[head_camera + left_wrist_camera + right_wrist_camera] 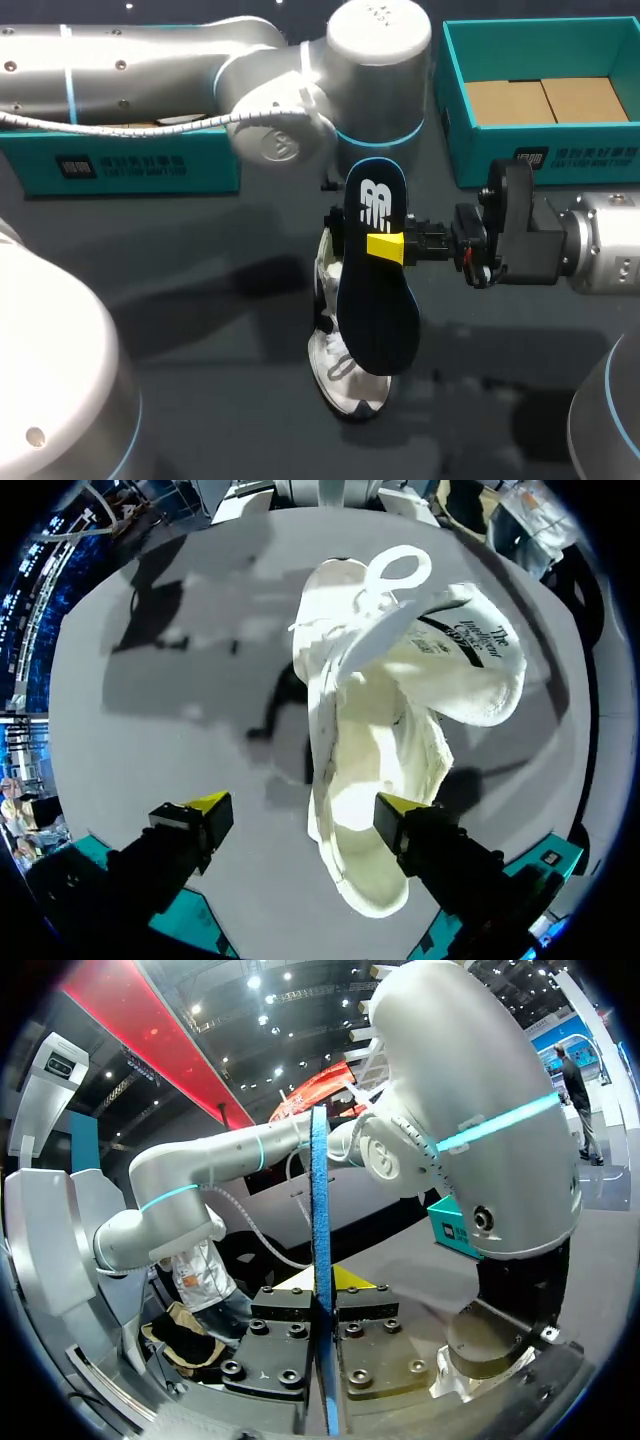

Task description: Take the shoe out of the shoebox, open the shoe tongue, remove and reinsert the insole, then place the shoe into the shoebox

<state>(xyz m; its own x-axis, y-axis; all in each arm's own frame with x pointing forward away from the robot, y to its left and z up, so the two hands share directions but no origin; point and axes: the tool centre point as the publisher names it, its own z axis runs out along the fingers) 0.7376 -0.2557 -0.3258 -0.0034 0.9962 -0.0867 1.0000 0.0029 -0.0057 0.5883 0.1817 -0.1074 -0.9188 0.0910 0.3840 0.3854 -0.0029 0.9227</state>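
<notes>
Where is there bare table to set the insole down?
Bare table lies between the left box and the shoe, and again right of the shoe, by the right arm. The middle is crowded: the shoe, the insole in the right gripper, and the left gripper open either side of the shoe.

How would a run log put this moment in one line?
right pincer: shut on insole | insole: out of shoe | left pincer: open by shoe | shoe: on table
</notes>
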